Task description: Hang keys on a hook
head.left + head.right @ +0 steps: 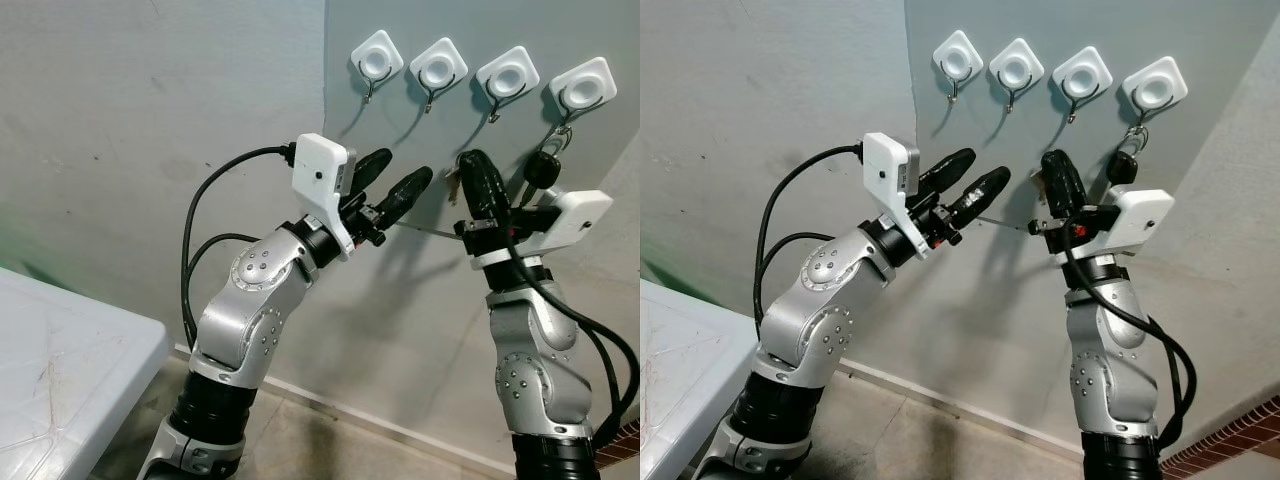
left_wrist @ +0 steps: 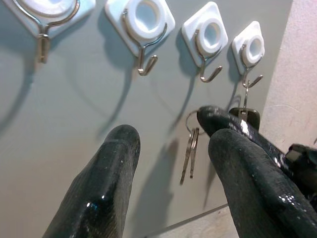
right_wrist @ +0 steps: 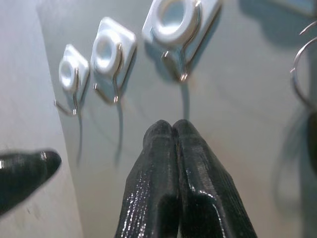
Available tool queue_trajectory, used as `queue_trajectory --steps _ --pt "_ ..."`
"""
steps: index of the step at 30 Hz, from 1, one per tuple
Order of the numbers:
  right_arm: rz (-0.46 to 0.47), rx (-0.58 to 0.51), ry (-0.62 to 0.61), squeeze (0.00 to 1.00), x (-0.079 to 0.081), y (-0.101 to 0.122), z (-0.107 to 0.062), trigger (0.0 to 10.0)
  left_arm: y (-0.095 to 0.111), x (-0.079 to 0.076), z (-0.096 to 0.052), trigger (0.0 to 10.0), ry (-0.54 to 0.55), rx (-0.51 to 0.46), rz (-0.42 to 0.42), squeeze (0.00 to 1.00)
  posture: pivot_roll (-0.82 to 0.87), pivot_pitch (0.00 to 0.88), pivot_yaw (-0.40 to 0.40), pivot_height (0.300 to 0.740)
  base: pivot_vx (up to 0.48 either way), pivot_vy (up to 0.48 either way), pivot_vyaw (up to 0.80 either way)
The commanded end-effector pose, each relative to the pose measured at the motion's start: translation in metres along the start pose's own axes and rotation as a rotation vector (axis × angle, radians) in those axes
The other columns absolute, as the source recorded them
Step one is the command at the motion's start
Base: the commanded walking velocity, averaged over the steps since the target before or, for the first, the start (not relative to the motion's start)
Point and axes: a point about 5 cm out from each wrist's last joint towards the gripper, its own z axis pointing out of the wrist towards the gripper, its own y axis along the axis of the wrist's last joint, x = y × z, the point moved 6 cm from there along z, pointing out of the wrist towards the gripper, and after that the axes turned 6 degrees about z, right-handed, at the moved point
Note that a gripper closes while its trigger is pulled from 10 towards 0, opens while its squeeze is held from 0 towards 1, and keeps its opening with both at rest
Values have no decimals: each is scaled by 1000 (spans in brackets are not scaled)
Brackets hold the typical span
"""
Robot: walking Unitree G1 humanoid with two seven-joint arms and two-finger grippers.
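Four white hooks are stuck in a row on the grey wall, from the first hook (image 1: 377, 58) to the last hook (image 1: 583, 88). A black car key (image 1: 541, 168) hangs on that last hook. My right gripper (image 1: 475, 162) is raised below the third hook (image 1: 507, 78), shut on a ring of small silver keys (image 2: 190, 148) that dangle from its tip against the wall. In the right wrist view its fingers (image 3: 171, 148) press together and hide the keys. My left gripper (image 1: 405, 167) is open and holds nothing, pointing at the wall just left of the right gripper.
A white table (image 1: 60, 370) stands at the lower left. The grey wall has a vertical corner (image 1: 325, 100) left of the hooks. A white skirting strip (image 1: 380, 425) runs along the floor below, and brick flooring (image 1: 1240, 445) shows at the lower right.
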Motion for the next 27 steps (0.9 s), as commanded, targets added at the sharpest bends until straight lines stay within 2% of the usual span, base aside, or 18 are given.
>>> queue_trajectory --steps 1,11,15,27 --pt "37 -49 13 0 4 14 4 10000 8 -8 4 10000 -40 -16 10 0 48 102 38 740 0 0 0" --pt "123 -76 37 0 10 24 6 10000 11 -11 5 10000 -53 -22 6 0 47 104 44 740 0 0 0" --pt "164 -67 74 0 20 25 4 10000 11 -11 5 10000 -53 -20 4 0 47 106 46 740 0 0 0" --pt "212 -107 90 0 24 39 9 10000 11 -12 5 10000 -56 -17 -2 0 48 108 47 740 0 0 0"
